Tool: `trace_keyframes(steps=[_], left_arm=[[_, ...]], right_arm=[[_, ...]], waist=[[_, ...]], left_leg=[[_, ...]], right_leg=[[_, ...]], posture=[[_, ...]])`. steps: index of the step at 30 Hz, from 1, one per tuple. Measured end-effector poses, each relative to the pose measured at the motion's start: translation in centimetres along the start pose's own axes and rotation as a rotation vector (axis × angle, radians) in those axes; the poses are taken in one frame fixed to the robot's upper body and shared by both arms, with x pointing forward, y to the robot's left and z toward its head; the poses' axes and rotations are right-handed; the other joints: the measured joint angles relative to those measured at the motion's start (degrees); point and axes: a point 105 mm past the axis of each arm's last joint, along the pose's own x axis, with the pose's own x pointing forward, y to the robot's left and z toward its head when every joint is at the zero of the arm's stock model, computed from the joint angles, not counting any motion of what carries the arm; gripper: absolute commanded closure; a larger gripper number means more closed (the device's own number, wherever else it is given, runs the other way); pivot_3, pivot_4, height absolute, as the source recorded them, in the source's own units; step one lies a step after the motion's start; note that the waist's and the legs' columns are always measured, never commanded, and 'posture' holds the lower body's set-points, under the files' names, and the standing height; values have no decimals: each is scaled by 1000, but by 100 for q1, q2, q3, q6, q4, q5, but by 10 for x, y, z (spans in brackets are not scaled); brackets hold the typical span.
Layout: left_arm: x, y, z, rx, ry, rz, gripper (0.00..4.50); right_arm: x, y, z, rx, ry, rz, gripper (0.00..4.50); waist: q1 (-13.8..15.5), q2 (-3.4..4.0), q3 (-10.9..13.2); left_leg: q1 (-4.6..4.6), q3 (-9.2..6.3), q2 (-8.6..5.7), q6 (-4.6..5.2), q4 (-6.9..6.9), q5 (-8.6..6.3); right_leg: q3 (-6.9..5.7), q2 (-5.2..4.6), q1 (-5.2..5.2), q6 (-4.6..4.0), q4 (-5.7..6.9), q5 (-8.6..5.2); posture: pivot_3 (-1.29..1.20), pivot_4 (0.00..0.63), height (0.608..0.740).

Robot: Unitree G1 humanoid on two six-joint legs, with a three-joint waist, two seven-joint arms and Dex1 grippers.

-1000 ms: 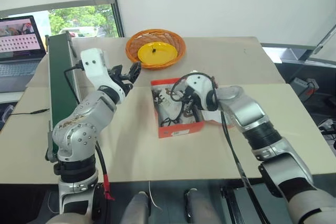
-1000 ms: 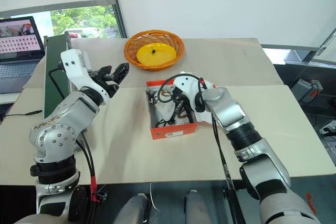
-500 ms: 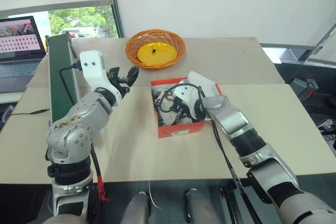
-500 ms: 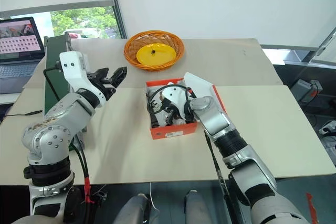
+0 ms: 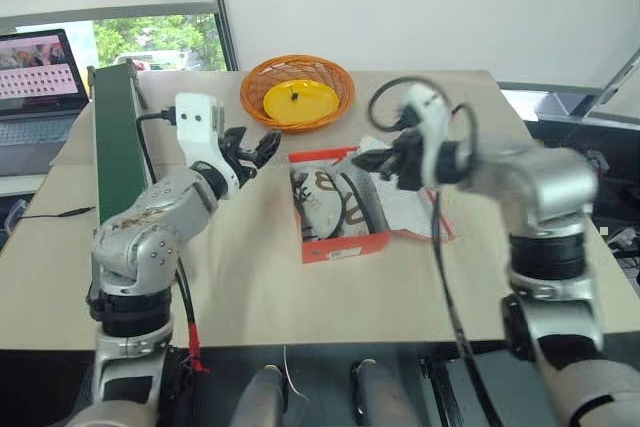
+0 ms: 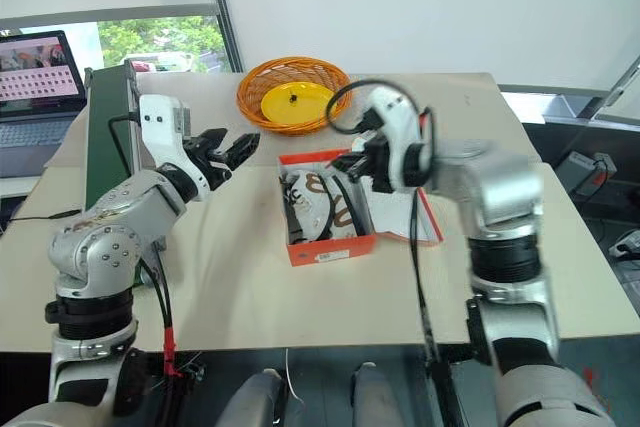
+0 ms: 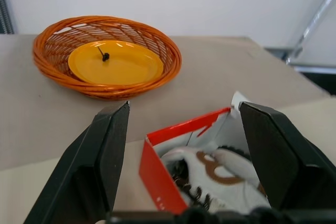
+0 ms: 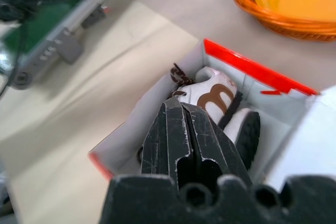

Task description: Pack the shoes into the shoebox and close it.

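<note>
The red shoebox point(image 5: 345, 243) stands open in the middle of the table, its white-lined lid point(image 5: 418, 211) folded out to the right. Both whitish-grey shoes point(image 5: 335, 202) with brown markings lie inside it, laces towards the left wall. My right gripper point(image 5: 368, 160) hovers above the box's far right side, shut and empty; the right wrist view looks past its fingers point(image 8: 184, 129) down onto the shoes point(image 8: 212, 95). To the left of the box, my left gripper point(image 5: 263, 147) is held level and open, aimed at the box's far left corner.
An orange wicker basket point(image 5: 297, 92) with a yellow plate sits behind the box. A long green panel point(image 5: 115, 137) stands along the table's left side, with a laptop point(image 5: 35, 87) beyond it. Bare tabletop lies in front of the box.
My right gripper has come up out of the box and drawn back, still shut. The lid has fallen open to the right. The left gripper has rolled slightly in place.
</note>
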Motion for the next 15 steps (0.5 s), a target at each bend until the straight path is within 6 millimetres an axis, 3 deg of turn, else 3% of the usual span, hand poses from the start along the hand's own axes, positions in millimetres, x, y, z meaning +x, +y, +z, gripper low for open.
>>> trace_keyframes(steps=[2,4,9,12,15], left_arm=[[-2,-8,-5,98,55,-98,940],[-10,-16,-11,190,122,-235,940],[-24,-43,-21,272,198,-492,940],[-25,-45,-16,295,212,-558,940],[-23,-49,-6,318,204,-603,940]], right_arm=[[-17,3,-24,67,44,26,4475],[-40,4,-63,182,89,23,4475],[-78,20,-121,396,55,-17,4475],[-76,40,-176,571,84,-52,4475],[-50,39,-189,625,-30,-108,4475]], waist=[[21,0,0],[59,1,0],[99,5,2],[97,4,1],[-26,10,5]], left_leg=[[-7,-1,-1,0,-1,0],[-12,2,-7,6,-1,-4],[-8,8,0,14,-1,-8],[-1,13,5,13,4,-8],[16,35,22,9,21,-4]], right_leg=[[-2,-1,0,2,-3,-1],[3,-7,0,9,-10,-6],[6,-3,5,13,-12,-11],[9,2,9,48,-2,-33],[21,9,21,53,-1,-30]], posture=[[0,150,739],[0,150,739],[0,150,739],[0,150,739],[0,150,739]])
